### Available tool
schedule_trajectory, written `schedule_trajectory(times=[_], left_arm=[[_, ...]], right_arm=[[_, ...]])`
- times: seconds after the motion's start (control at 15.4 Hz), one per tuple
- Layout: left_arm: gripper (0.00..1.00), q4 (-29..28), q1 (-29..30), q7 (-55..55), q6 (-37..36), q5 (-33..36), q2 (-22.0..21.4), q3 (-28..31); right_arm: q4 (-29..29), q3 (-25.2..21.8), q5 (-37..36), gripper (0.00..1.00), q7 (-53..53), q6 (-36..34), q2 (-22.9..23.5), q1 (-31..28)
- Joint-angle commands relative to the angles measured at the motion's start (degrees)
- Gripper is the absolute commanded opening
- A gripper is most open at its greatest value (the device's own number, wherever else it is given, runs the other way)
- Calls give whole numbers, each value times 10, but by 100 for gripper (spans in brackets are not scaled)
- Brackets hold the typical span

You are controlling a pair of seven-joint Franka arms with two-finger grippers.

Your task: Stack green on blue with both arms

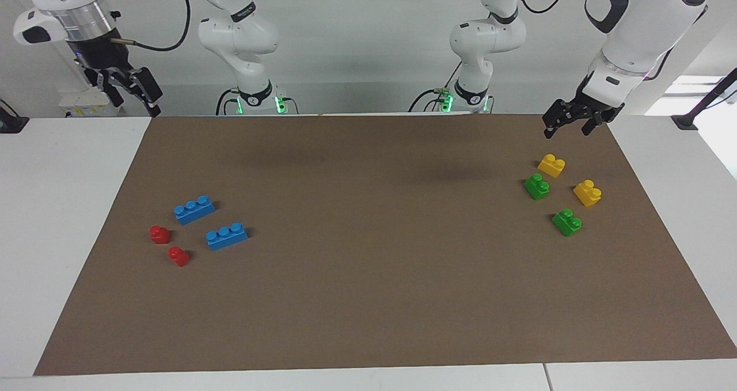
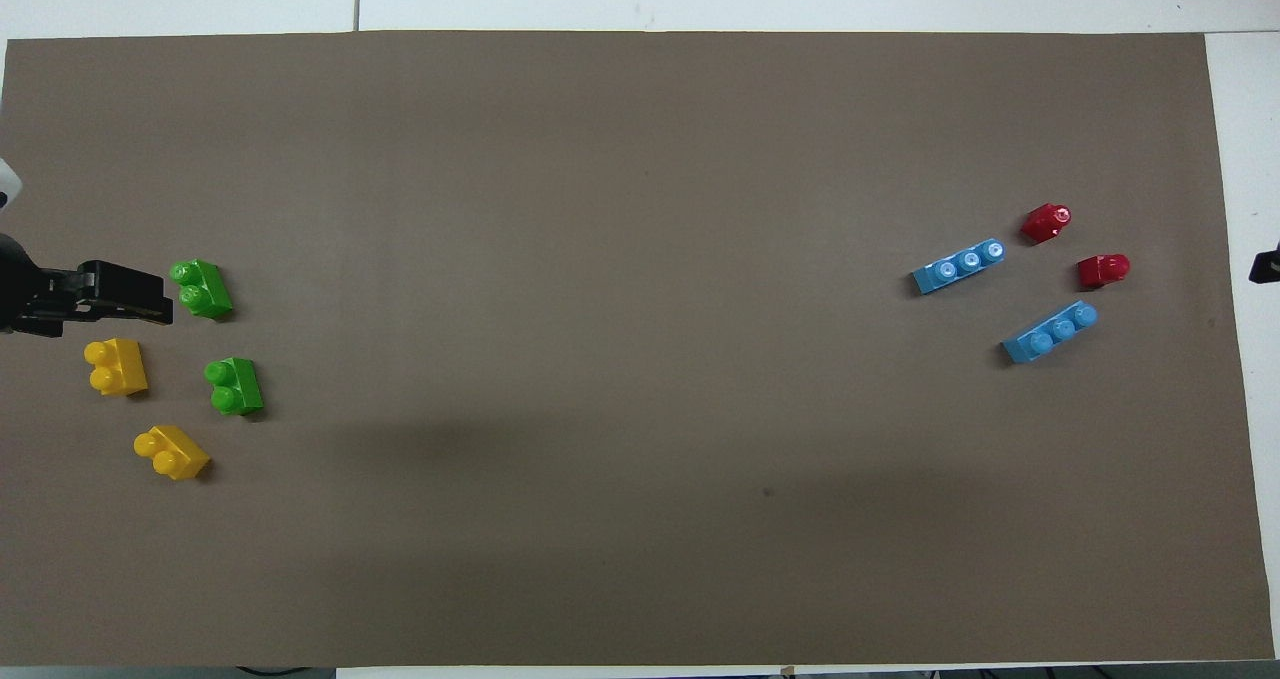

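Observation:
Two green bricks [image 1: 536,186] [image 1: 567,222] lie at the left arm's end of the mat, seen from overhead as one green brick [image 2: 234,386] nearer the robots and another [image 2: 202,289] farther out. Two blue bricks [image 1: 194,209] [image 1: 227,236] lie at the right arm's end, with the same blue bricks [image 2: 1050,331] [image 2: 958,266] showing in the overhead view. My left gripper [image 1: 567,131] [image 2: 160,299] hangs open and empty in the air over the mat's edge by the yellow and green bricks. My right gripper [image 1: 137,104] [image 2: 1265,264] is open, raised off the mat's corner, holding nothing.
Two yellow bricks [image 1: 551,165] [image 1: 587,193] lie among the green ones. Two small red bricks [image 1: 160,234] [image 1: 179,256] sit beside the blue ones. All rest on a brown mat [image 1: 368,276] on the white table.

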Motion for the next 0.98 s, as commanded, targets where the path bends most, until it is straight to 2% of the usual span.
schedule_trajectory(times=[0.0, 0.13, 0.46, 0.65, 0.78, 0.91], left_arm=[[100, -29, 0, 8, 24, 1, -22, 0], [100, -46, -1, 5, 31, 1, -30, 1], [100, -46, 5, 1, 41, 1, -30, 5], [100, -57, 18, -32, 48, 1, -34, 5], [100, -86, 22, -55, 70, 1, -47, 5], [100, -119, 23, -61, 122, 0, -59, 5]], right_arm=[[-3, 3, 11, 95, 85, 26, 17, -3], [-3, 3, 47, 95, 156, 37, 25, -7], [0, 1, 148, 95, 356, 61, 60, -15], [23, -4, 205, 95, 374, 55, 104, -37], [26, -3, 205, 95, 376, 53, 128, -36], [36, -2, 205, 95, 376, 42, 156, -36]])
